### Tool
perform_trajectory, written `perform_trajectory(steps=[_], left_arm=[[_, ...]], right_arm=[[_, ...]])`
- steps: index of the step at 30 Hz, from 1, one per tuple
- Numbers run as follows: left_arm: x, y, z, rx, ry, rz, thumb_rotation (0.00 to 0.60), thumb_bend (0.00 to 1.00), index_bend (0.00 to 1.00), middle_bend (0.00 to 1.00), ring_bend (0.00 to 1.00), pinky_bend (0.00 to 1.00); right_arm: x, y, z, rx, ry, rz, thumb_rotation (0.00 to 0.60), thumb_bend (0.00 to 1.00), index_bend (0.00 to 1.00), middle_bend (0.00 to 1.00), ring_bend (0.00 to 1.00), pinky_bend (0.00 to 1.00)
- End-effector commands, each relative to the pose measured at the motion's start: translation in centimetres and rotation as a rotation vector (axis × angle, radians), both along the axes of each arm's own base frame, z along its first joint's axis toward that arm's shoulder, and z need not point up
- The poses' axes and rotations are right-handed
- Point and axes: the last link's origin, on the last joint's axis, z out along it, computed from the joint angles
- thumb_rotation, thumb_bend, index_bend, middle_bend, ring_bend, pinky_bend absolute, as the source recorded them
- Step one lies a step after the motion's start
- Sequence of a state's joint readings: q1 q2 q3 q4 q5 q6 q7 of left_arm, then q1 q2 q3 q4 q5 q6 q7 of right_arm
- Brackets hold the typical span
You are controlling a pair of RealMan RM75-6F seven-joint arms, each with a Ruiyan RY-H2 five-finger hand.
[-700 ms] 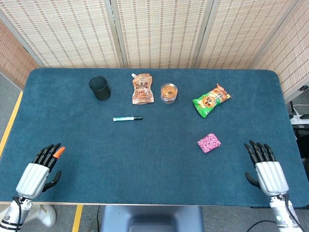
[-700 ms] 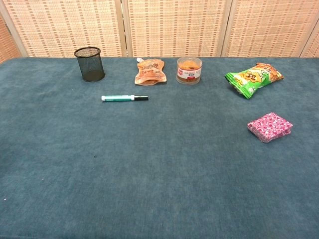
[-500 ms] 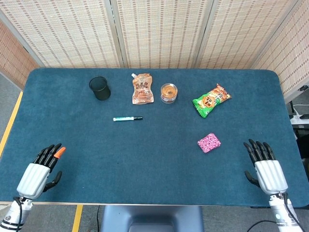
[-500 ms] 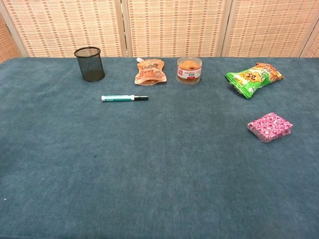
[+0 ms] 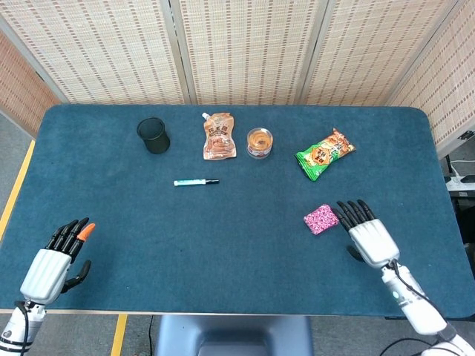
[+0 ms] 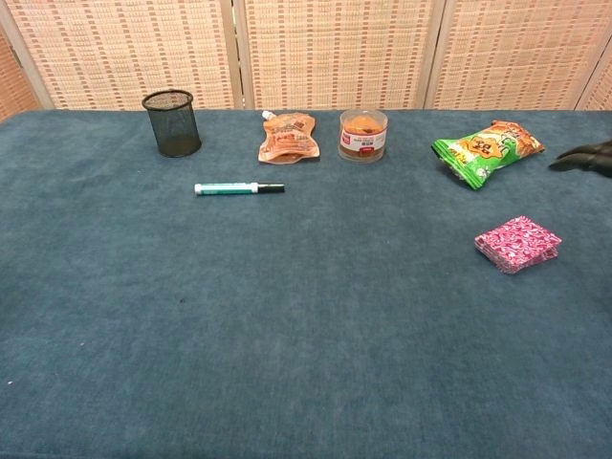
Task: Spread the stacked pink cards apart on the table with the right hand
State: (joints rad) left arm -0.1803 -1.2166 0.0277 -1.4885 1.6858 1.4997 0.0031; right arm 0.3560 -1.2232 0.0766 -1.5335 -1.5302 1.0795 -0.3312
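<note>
The stack of pink patterned cards (image 5: 321, 219) lies squared up on the blue table, right of centre; the chest view shows the card stack (image 6: 517, 243) untouched. My right hand (image 5: 365, 230) hovers just right of the stack, fingers stretched out and apart, holding nothing; only its dark fingertips (image 6: 585, 158) show at the right edge of the chest view. My left hand (image 5: 53, 259) hovers at the near left corner of the table, fingers extended and empty.
Along the far side stand a black mesh cup (image 5: 154, 136), a brown pouch (image 5: 219, 136), a small clear jar (image 5: 259, 142) and a green snack bag (image 5: 324, 153). A green marker (image 5: 195, 182) lies left of centre. The table's front edge (image 5: 237, 311) is close to both hands.
My right hand has moved left and forward from the near right corner to beside the card stack. The left hand has drifted slightly to the left. The cards have not moved.
</note>
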Motion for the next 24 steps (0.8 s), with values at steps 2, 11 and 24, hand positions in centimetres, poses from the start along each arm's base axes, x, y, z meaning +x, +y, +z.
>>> perform_trajectory(steps=[2, 11, 24], left_arm=[[0.0, 0.1, 0.0, 0.0, 0.0, 0.003, 0.6, 0.47, 0.0, 0.0, 0.05, 0.13], [-0.1, 0.3, -0.2, -0.007, 0.005, 0.015, 0.6, 0.47, 0.0, 0.0, 0.07, 0.13], [-0.3, 0.4, -0.1, 0.001, 0.008, 0.02, 0.6, 0.47, 0.0, 0.0, 0.07, 0.13]], right_arm=[[0.6, -4.1, -1.4, 0.044, 0.099, 0.039, 0.6, 0.21, 0.05, 0.09, 0.0, 0.0], [0.0, -6.5, -4.4, 0.114, 0.147, 0.012, 0.6, 0.21, 0.07, 0.11, 0.0, 0.0], [-0.1, -7.4, -6.1, 0.118, 0.204, 0.063, 0.6, 0.21, 0.16, 0.19, 0.0, 0.0]])
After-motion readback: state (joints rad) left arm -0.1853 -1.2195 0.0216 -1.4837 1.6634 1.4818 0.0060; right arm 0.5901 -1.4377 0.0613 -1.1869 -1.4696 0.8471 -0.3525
